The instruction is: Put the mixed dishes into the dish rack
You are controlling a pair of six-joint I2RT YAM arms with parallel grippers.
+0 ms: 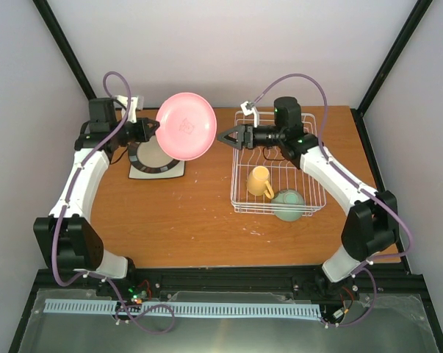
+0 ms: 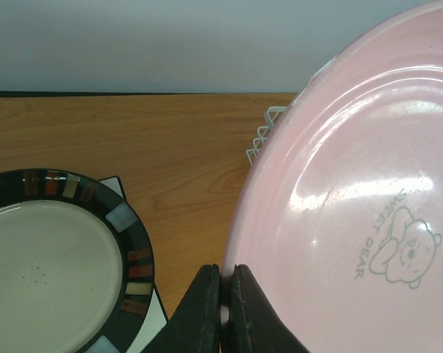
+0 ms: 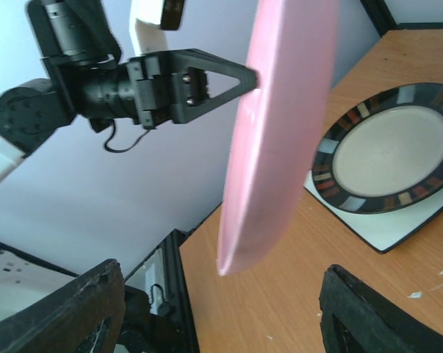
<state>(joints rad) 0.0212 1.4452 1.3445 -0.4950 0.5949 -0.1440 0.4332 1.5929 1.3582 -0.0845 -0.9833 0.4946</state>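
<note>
The pink round plate hangs on edge above the table, and my left gripper is shut on its rim. In the left wrist view the fingertips pinch the plate at its left edge. My right gripper stands open just right of the plate, and its wrist view shows the plate's free edge above the gap between its wide-apart fingers. The dish rack holds the pale yellow mug and the mint-green bowl. The black-rimmed plate lies on the white square plate.
The wooden table lies between the plate stack at the left and the rack at the right. My right arm reaches over the rack's far end. White walls and black frame posts close in the back corners.
</note>
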